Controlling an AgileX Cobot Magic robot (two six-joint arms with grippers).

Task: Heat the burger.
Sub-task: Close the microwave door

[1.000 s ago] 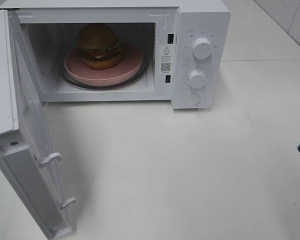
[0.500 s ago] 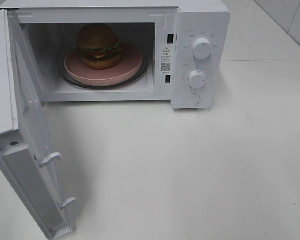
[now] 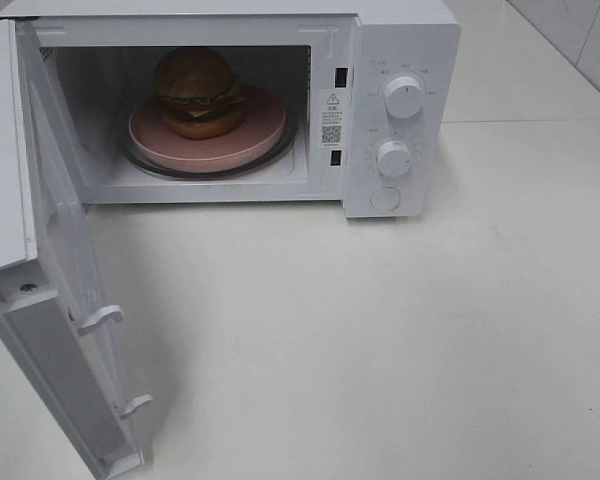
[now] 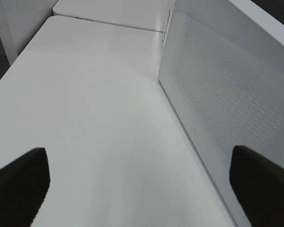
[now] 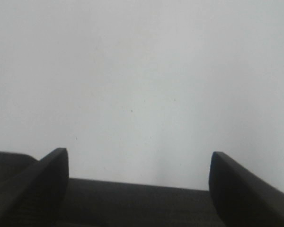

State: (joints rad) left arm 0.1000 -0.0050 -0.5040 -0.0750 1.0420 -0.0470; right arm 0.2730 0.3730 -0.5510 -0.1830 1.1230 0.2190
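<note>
the left hand (image 4: 137, 152) is spread wide with nothing between its dark fingers (image 4: 19, 184), only bare white desk (image 4: 85, 118) below and ahead of it. close beside one of those fingers, and running on ahead of the hand, is the perforated face of the microwave door (image 4: 217, 94), standing upright on its edge side. the right hand (image 5: 138, 153) is also wide open and holds nothing; beneath and in front of it there is just plain desk surface.

neither hand shows in the high view, so both are well apart from the burger (image 3: 198, 92). the burger sits upright inside the open microwave (image 3: 400, 40), on a round pink plate (image 3: 255, 135) that rests on the glass turntable (image 3: 288, 150). it stands roughly at the centre of the plate.

the door is swung fully out toward the front of the desk, on the left hand's side of the oven, with its two latch hooks (image 3: 100, 318) facing inward. on the control panel, the side nearer the right hand, are an upper knob (image 3: 403, 97), a lower knob (image 3: 393, 158) and a round button (image 3: 385, 198) beneath them.
</note>
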